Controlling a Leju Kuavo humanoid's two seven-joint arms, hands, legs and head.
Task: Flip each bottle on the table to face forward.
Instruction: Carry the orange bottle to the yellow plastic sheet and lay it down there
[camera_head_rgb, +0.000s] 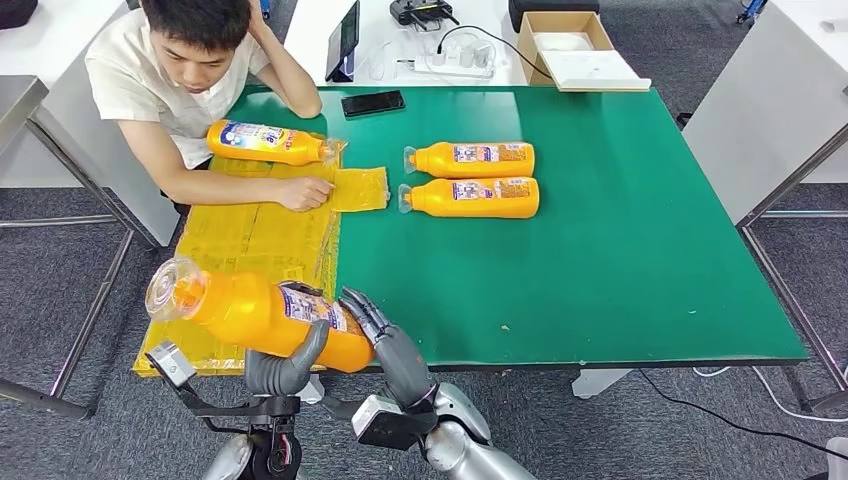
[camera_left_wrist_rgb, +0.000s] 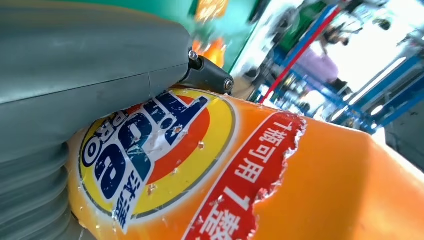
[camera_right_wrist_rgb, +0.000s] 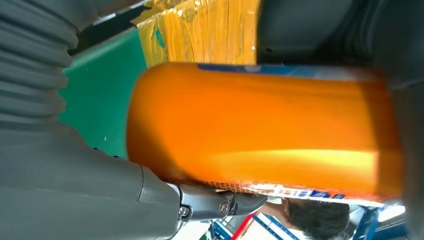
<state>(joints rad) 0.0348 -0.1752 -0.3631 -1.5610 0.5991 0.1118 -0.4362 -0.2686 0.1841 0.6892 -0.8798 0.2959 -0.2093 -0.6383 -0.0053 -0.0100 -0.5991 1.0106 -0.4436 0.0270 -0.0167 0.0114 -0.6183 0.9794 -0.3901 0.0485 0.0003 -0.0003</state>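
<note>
held bottle (camera_head_rgb: 262, 312): orange, clear cap, blue-yellow label partly torn | lifted over table's (camera_head_rgb: 620, 280) near-left corner | left hand (camera_head_rgb: 283, 368) grips underneath | right hand (camera_head_rgb: 385, 340) open beside base

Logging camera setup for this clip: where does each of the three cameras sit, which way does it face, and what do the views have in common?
Head view: high on the robot, looking forward and down at the green table, three lying bottles and a seated person; both arms rise from below, left hand holding the orange bottle, right hand open beside it.
Left wrist view: behind the left hand, close on the bottle's label.
Right wrist view: behind the right hand, facing the bottle's plain side.
Shared: all three show the held bottle.
</note>
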